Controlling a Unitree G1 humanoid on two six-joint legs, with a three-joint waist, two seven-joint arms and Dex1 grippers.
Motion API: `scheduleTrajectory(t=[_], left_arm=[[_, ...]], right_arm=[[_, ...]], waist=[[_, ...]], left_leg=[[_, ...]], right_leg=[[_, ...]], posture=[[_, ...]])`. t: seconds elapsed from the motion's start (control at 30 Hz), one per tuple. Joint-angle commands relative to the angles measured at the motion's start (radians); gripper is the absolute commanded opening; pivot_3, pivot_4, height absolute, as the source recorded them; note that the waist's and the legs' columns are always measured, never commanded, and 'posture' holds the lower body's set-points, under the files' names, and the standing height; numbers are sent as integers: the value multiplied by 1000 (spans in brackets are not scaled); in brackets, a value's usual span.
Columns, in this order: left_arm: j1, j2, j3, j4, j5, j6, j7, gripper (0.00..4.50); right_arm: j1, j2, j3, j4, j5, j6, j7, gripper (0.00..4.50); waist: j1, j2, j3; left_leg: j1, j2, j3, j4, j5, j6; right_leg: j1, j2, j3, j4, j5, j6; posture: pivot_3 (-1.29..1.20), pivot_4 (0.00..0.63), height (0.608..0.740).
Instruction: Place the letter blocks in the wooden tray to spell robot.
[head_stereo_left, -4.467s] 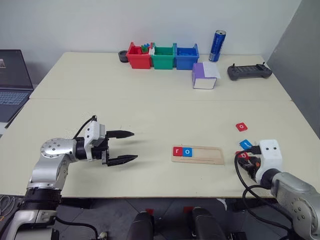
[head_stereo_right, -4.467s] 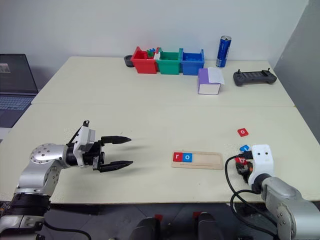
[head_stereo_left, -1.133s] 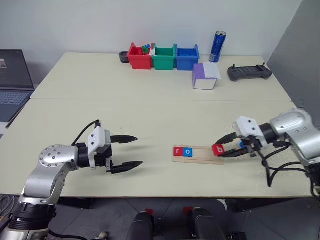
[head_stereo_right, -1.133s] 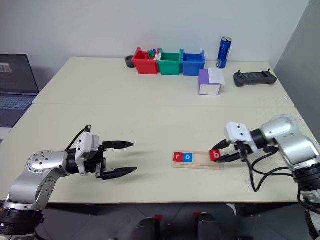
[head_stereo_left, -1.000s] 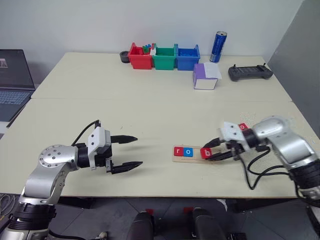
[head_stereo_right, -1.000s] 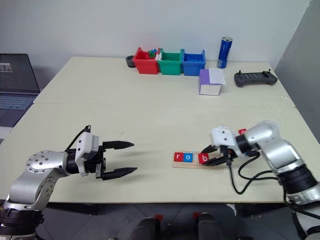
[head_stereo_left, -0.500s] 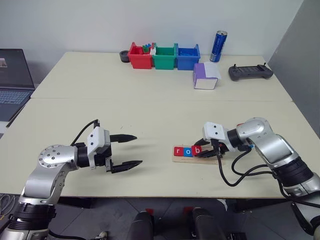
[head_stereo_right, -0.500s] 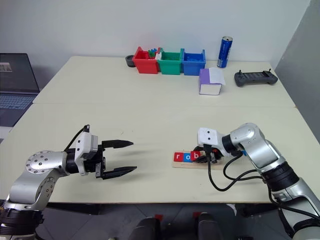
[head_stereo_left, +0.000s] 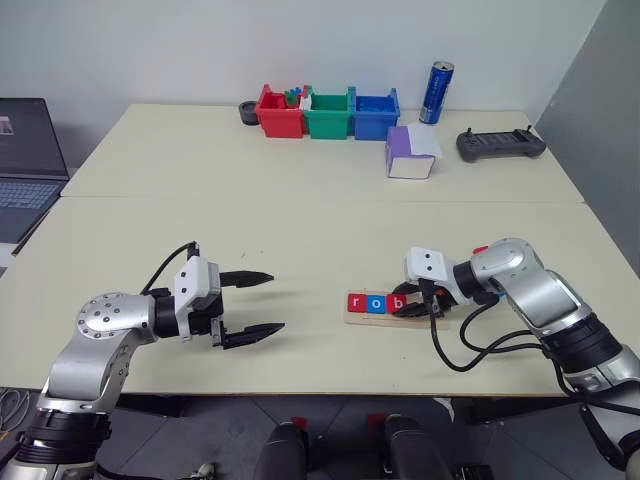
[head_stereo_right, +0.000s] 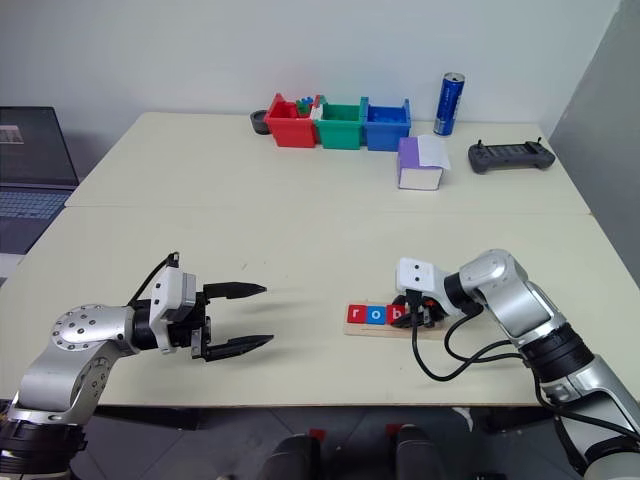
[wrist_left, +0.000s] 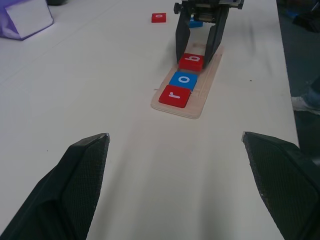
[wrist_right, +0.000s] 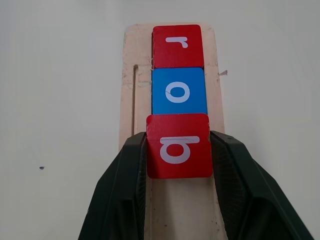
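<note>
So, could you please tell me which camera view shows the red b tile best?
The right wrist view: the red b tile sits close up between the right pincer's fingers, touching the blue o tile. The left wrist view shows it smaller but readable; in both eye views it is a speck beside the pincer.

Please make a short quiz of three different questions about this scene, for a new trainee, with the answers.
1. Which letter does the right gripper hold?
2. True or false: the wooden tray already holds a red r tile and a blue o tile.
3. The left gripper is: A) open and empty, B) shut on a tile, C) touching the tray.

Key: 1. The red b tile, gripped by its sides over the tray next to the o. 2. True. 3. A.
</note>
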Motion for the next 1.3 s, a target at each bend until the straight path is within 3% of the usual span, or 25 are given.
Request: scheduleTrajectory(t=[0.03,0.83,1.13,1.3], left_arm=[[-14,7,17,-39,-16,9,7,4500],[-14,0,17,-5,-1,-18,3,4500],[-13,-4,18,11,-2,-35,1,4500],[-15,-7,16,20,-1,-42,-1,4500]], right_arm=[[-28,7,7,-8,-18,-16,4,1456],[-46,31,6,3,-28,-25,33,1456],[-62,27,-14,-1,-11,-12,40,4422],[-70,14,-42,-34,19,8,56,4465]], waist=[[0,0,0],[-1,0,0],[-1,0,0],[0,0,0]], left_leg=[[0,0,0,0,0,0],[0,0,0,0,0,0],[0,0,0,0,0,0],[0,0,0,0,0,0]], right_leg=[[0,0,0,0,0,0],[0,0,0,0,0,0],[0,0,0,0,0,0],[0,0,0,0,0,0]], posture=[[0,150,740],[0,150,740],[0,150,740],[0,150,740]])
